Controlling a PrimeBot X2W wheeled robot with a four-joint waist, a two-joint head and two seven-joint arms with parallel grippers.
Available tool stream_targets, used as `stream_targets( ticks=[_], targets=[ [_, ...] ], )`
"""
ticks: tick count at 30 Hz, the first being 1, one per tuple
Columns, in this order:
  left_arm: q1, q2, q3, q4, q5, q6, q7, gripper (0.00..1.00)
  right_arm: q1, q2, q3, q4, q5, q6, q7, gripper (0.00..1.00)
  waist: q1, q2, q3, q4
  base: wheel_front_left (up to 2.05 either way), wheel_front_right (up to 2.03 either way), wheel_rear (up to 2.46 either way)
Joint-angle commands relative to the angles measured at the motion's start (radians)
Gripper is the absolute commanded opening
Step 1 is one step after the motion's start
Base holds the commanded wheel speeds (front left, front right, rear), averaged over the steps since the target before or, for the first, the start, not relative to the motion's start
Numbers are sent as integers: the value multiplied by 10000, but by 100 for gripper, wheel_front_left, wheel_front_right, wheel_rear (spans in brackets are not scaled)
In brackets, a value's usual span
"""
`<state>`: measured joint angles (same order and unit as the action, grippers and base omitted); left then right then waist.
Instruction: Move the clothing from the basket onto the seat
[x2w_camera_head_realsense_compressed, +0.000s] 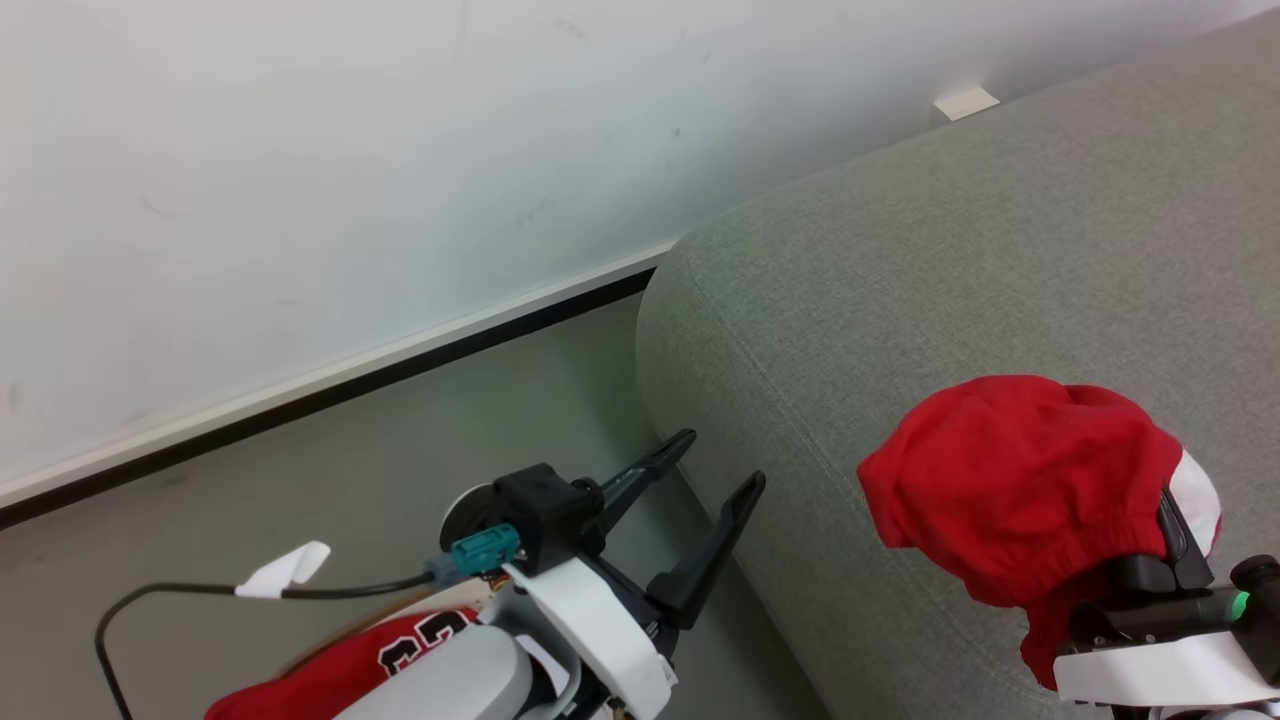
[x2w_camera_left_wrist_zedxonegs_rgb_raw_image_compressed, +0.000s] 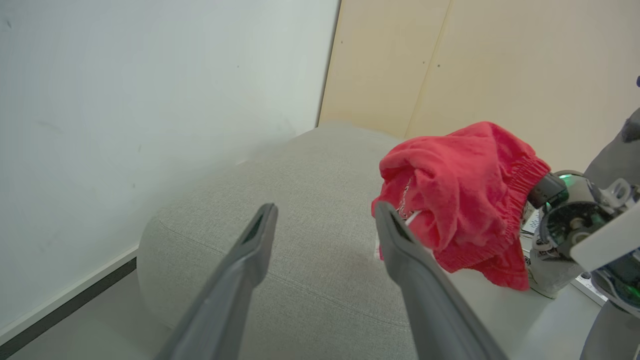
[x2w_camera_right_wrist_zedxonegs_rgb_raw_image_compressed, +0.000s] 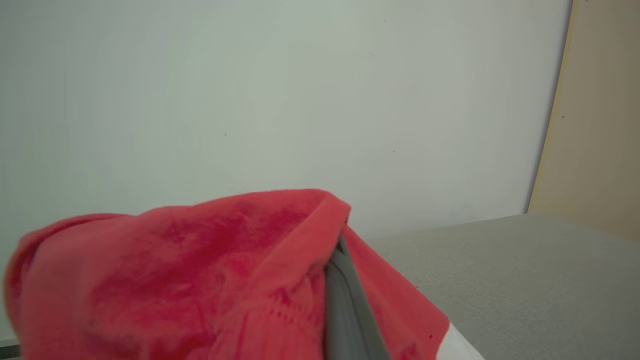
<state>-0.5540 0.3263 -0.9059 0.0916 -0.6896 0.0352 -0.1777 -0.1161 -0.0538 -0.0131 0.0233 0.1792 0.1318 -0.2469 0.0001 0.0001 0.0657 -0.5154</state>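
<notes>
Holds a red garment (x2w_camera_head_realsense_compressed: 1010, 480) in the right gripper (x2w_camera_head_realsense_compressed: 1183, 545), jaws drawn together on the cloth, with most of it bunched over the fingers like a hood. Hangs above the front part of the seat (x2w_camera_head_realsense_compressed: 950, 260), seemingly not yet resting on it. Jaws of the left gripper (x2w_camera_head_realsense_compressed: 725, 458) wide apart and empty, just beside the seat's rounded corner, above the floor (x2w_camera_head_realsense_compressed: 450, 420).

Likely to snag on release: with fabric wrapped over the fingertips, opening the jaws may leave the garment hooked on 1 finger and pull it back off on withdrawal. Could also slip off the rounded edge to the floor if dropped this near the front. May knock the left fingers against the upholstery during any turn at the waist.

1 more piece, a red jersey (x2w_camera_head_realsense_compressed: 390, 650) with black numerals, low under the left forearm, not yet moved; cannot tell whether inside the basket.
</notes>
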Motion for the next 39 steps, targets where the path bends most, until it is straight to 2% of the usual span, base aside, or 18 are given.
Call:
stream_targets(
  ticks=[1,11,16,20,27,34,39],
  targets=[
    [51,62,27,28,79,12,-40,100,129,25,-67,-103,64,-22,-5,0,-1,-1,70,-24,0,0,0],
    [-303,237,-10,-203,190,-16,166,100,-498,46,-241,-353,-152,-22,147,0,-1,-1,634,302,0,0,0],
    [-683,515,-61,-601,386,-43,521,100,-1515,-8,-624,-677,-395,-23,569,0,-1,-1,1524,824,0,0,0],
    [-977,895,17,-1071,509,-42,768,100,-2637,-290,-978,-854,-463,-23,983,0,-1,-1,2402,1264,0,0,0],
    [-1510,1748,257,-2095,809,-5,1293,100,-4957,-1437,-1849,-428,-193,-23,1957,0,-1,-1,4151,1986,0,0,0],
    [-1817,2321,585,-2774,913,57,1478,100,-6645,-2964,-3037,1497,-90,-23,2451,0,-1,-1,5418,2531,0,0,0],
    [-1834,2627,768,-2978,913,136,1492,100,-7148,-3415,-3438,2921,-132,-23,2365,0,-1,-1,5911,2680,0,0,0]
  ],
)
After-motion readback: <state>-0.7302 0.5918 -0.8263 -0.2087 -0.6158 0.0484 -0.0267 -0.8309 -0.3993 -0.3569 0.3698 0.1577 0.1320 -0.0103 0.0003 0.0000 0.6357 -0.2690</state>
